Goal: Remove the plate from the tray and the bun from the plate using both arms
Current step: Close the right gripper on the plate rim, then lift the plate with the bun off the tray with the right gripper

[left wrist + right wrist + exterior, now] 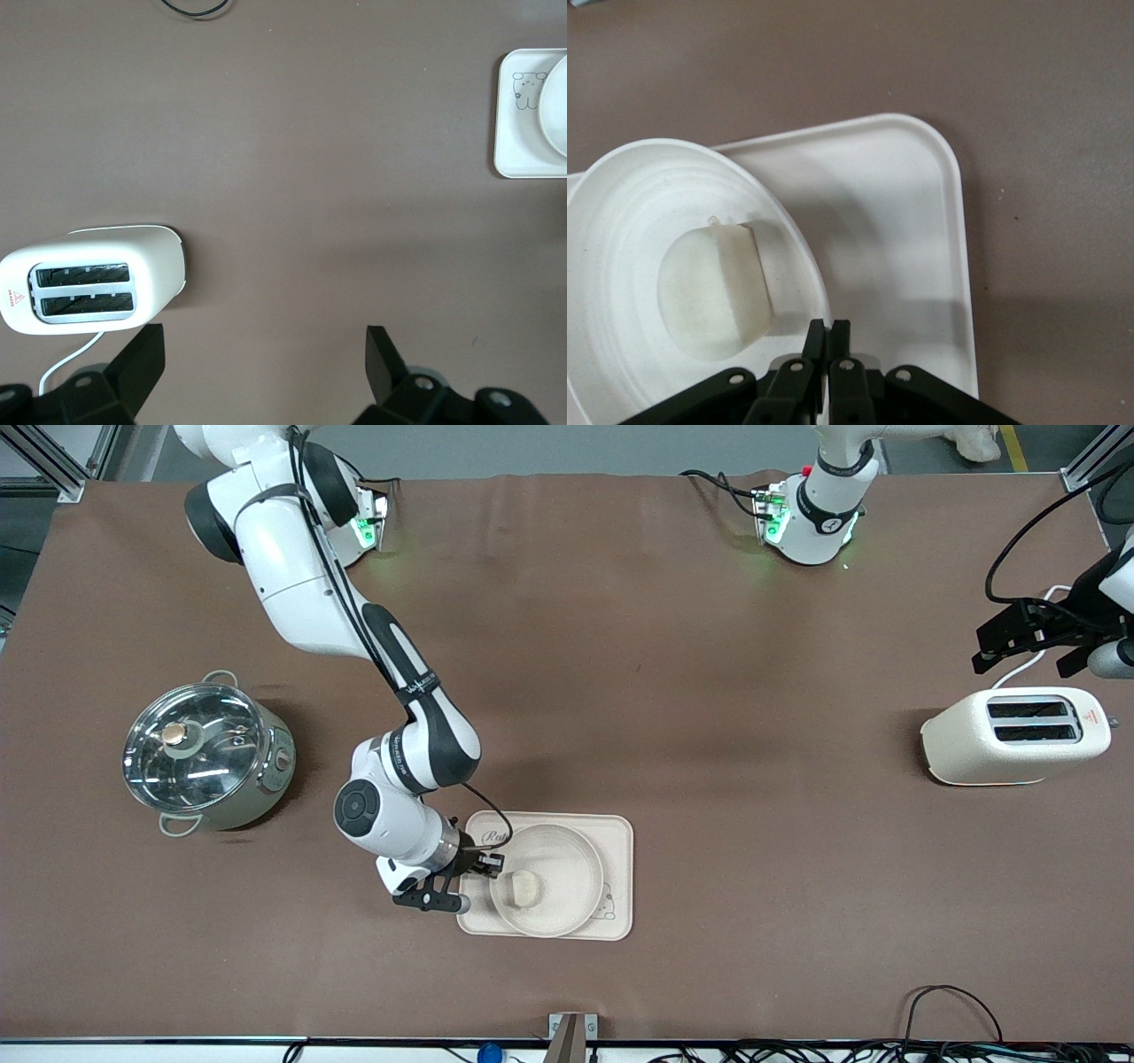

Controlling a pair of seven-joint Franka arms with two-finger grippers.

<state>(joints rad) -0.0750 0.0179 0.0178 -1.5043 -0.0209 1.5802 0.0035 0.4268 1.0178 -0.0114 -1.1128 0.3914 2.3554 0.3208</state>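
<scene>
The round cream plate [571, 868] rests on the rectangular rabbit tray [618, 840]. The small pale bun [524, 887] lies in the plate, near the rim toward the right arm's end of the table. My right gripper [490, 862] is down at that rim; in the right wrist view its fingers [829, 326] are shut on the edge of the plate [620, 221], right beside the bun [713, 288]. My left gripper [1019, 642] hangs open and empty over the bare table by the toaster; it shows wide open in the left wrist view [263, 341].
A cream toaster [1014, 735] stands at the left arm's end of the table, also in the left wrist view [89, 283]. A steel pot with a glass lid [204, 753] stands at the right arm's end. The tray also shows in both wrist views [895, 221] [523, 150].
</scene>
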